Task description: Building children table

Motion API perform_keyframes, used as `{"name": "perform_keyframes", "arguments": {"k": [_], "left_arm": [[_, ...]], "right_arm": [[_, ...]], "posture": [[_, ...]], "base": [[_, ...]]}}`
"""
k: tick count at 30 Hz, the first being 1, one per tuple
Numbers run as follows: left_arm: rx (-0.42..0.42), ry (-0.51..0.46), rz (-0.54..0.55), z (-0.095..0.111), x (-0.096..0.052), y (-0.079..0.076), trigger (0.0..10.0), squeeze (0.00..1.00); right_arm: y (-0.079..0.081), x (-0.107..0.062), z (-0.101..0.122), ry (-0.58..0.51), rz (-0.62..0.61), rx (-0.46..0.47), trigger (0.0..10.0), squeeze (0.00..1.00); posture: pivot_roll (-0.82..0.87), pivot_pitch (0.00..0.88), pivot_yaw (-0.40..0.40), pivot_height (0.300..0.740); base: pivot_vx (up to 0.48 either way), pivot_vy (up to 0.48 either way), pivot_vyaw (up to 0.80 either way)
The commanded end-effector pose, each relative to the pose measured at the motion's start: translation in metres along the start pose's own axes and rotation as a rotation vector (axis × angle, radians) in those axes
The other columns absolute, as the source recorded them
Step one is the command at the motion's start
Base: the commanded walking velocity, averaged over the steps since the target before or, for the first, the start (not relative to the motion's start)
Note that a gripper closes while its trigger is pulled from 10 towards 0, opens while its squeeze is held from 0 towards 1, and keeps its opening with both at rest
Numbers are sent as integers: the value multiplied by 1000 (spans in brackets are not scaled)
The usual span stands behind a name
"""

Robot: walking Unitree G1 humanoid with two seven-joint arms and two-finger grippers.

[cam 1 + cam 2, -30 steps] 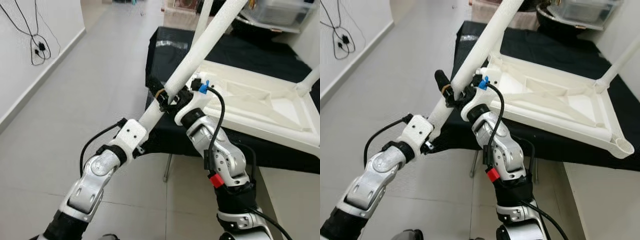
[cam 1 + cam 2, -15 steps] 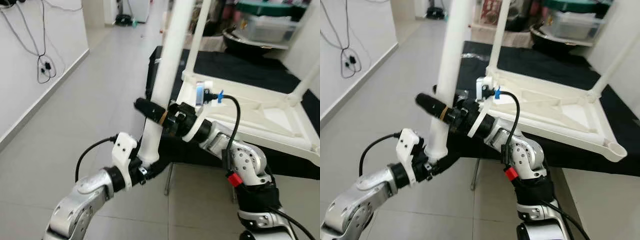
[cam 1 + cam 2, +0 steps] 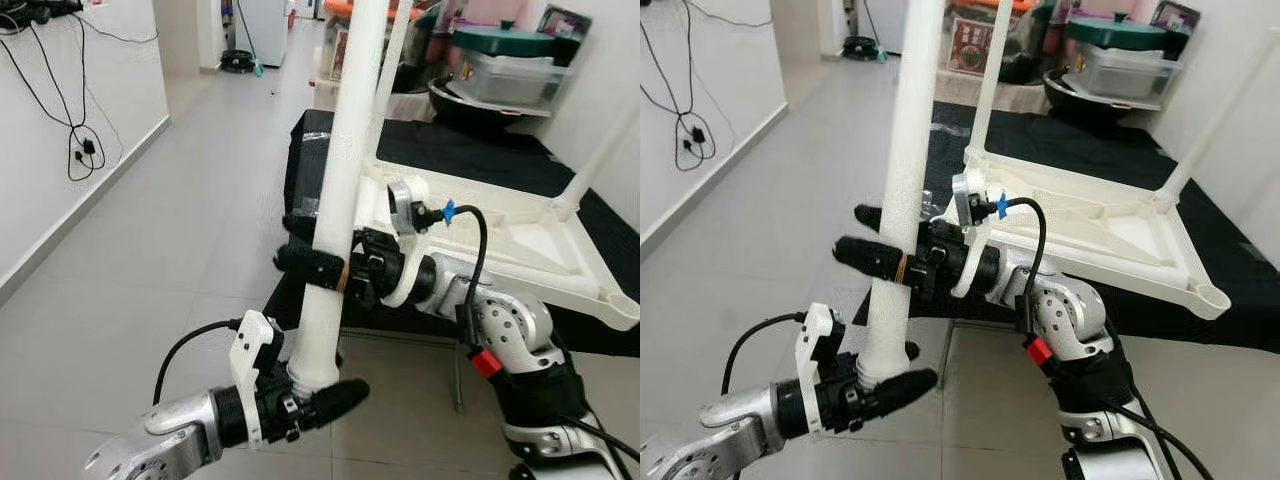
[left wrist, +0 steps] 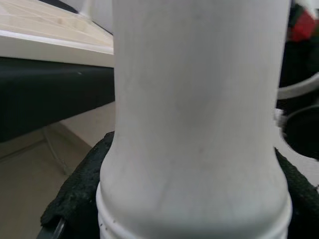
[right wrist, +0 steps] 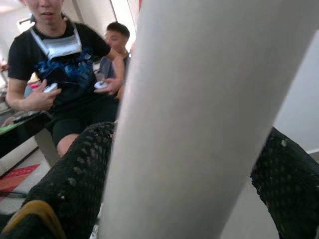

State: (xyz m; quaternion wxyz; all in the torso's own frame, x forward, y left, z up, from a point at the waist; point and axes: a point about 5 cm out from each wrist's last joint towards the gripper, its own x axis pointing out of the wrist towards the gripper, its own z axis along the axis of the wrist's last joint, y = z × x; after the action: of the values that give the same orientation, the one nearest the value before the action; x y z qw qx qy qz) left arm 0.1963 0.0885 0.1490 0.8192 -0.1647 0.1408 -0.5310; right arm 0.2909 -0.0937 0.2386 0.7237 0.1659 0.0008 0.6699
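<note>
A long white table leg stands almost upright in front of me, off the near corner of the upturned white table top. My left gripper is shut around the leg's lower, threaded end. My right gripper is shut around the leg's middle, its fingers on either side. Two other white legs stand fixed on the table top, pointing up.
The table top lies on a black-covered table. A plastic box with a green lid stands behind it. Cables hang on the left wall. Open tiled floor lies to the left. Two people sit in the background.
The leg has swung from a steep slant to almost upright. My left gripper has moved with the leg's end. My right gripper has kept its hold mid-leg. The camera has shifted.
</note>
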Motion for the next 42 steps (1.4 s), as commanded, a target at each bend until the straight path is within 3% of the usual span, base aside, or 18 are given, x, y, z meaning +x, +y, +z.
{"name": "perform_keyframes", "arguments": {"k": [1, 12, 24, 28, 32, 37, 42], "left_arm": [[-12, 17, -44, -1, -2, -6, 10000, 0], [-22, 47, -62, 1, -4, -10, 10000, 0], [-62, 73, -114, -2, -7, -18, 10000, 0], [-98, 123, -170, -8, -15, -21, 10000, 0], [-91, 143, -177, -9, -18, -20, 10000, 0], [-33, 238, -149, -13, -31, -7, 10000, 0], [17, 283, -115, -12, -38, 6, 10000, 0]], "right_arm": [[3, -2, -3, 37, 32, 7, 10000, 0], [-7, 3, -5, 55, -23, 6, 10000, 0], [1, 1, -8, 79, 69, 53, 10000, 0], [1, 0, -7, 69, 112, 122, 10000, 0], [1, 0, -7, 69, 117, 129, 10000, 0], [4, -1, -10, 52, 153, 210, 10000, 0], [9, -1, -12, 65, 173, 219, 10000, 0]], "posture": [[86, 0, -102, 740], [79, 5, -103, 740], [79, 20, -106, 740], [78, 34, -112, 740], [80, 37, -113, 740], [73, 52, -113, 740], [70, 53, -113, 740]], "base": [[0, 0, 0], [0, 0, 0], [0, 0, 0], [0, 0, 0], [0, 0, 0], [0, 0, 0], [0, 0, 0]]}}
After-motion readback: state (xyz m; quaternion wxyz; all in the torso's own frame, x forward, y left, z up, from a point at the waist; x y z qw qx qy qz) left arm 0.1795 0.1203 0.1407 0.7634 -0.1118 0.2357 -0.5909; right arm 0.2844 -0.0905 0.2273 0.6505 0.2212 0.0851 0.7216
